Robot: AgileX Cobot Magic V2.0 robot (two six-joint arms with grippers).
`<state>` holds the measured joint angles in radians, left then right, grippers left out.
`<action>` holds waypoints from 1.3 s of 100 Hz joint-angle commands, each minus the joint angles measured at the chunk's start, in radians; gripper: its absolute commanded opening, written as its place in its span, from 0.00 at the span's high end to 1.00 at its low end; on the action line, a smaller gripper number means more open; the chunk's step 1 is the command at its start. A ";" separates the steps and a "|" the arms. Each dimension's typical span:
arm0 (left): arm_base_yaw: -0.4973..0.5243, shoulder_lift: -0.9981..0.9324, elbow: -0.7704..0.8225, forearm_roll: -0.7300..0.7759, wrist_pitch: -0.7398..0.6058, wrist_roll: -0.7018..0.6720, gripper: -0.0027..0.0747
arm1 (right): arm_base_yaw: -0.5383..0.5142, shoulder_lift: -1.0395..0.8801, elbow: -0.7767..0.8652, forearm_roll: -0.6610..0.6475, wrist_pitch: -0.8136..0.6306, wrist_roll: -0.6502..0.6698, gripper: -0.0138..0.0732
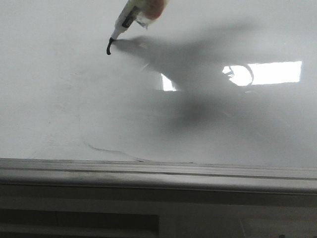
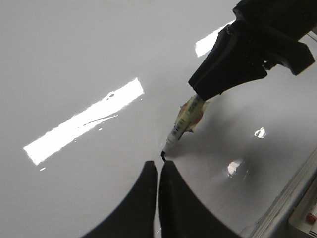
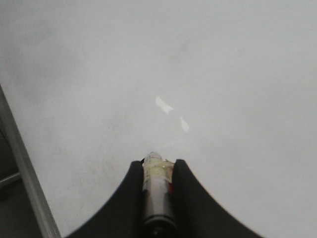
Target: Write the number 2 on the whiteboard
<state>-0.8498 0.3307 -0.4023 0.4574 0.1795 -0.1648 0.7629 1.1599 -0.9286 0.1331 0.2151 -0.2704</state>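
Note:
The whiteboard (image 1: pixel 59 99) fills the front view, glossy white-grey with faint smears. A marker (image 1: pixel 130 16) comes in from the top, its tip on the board. Under the tip is a short black hooked stroke (image 1: pixel 109 48), the only part of the number 2 that shows. In the left wrist view my right gripper (image 2: pixel 198 101) is shut on the marker (image 2: pixel 182 124), its tip at the black stroke (image 2: pixel 163 155). My left gripper (image 2: pixel 158 166) is shut and empty, held back well away from the board. In the right wrist view my right gripper (image 3: pixel 158 166) grips the marker (image 3: pixel 157 191).
A grey metal rail (image 1: pixel 158 173) runs along the board's lower edge, also seen in the right wrist view (image 3: pixel 27 188) and the left wrist view (image 2: pixel 290 198). A faint grey smear curve (image 1: pixel 109 148) lies low on the board. Bright light reflections (image 1: pixel 272 73) sit at right.

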 commanded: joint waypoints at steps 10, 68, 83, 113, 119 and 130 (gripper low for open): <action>-0.007 0.010 -0.034 0.001 -0.063 -0.013 0.99 | -0.067 -0.076 -0.030 -0.026 -0.007 -0.008 0.92; -0.007 0.010 -0.034 0.066 -0.063 -0.013 0.99 | 0.068 0.016 0.085 0.063 -0.031 -0.005 0.90; -0.007 0.010 -0.034 0.066 -0.063 -0.013 0.99 | 0.079 0.022 0.089 0.063 -0.018 0.018 0.90; -0.007 0.012 -0.034 0.066 -0.063 -0.013 0.99 | -0.011 -0.128 0.168 0.048 0.099 0.020 0.90; -0.007 0.016 -0.034 0.061 -0.063 -0.013 0.99 | -0.039 -0.164 0.192 0.043 0.118 0.020 0.90; -0.007 0.026 -0.034 0.054 -0.063 -0.013 0.99 | -0.082 -0.221 0.224 0.042 0.122 0.020 0.90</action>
<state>-0.8498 0.3330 -0.4023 0.5196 0.1799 -0.1671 0.7239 0.9730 -0.7070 0.2337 0.3542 -0.2368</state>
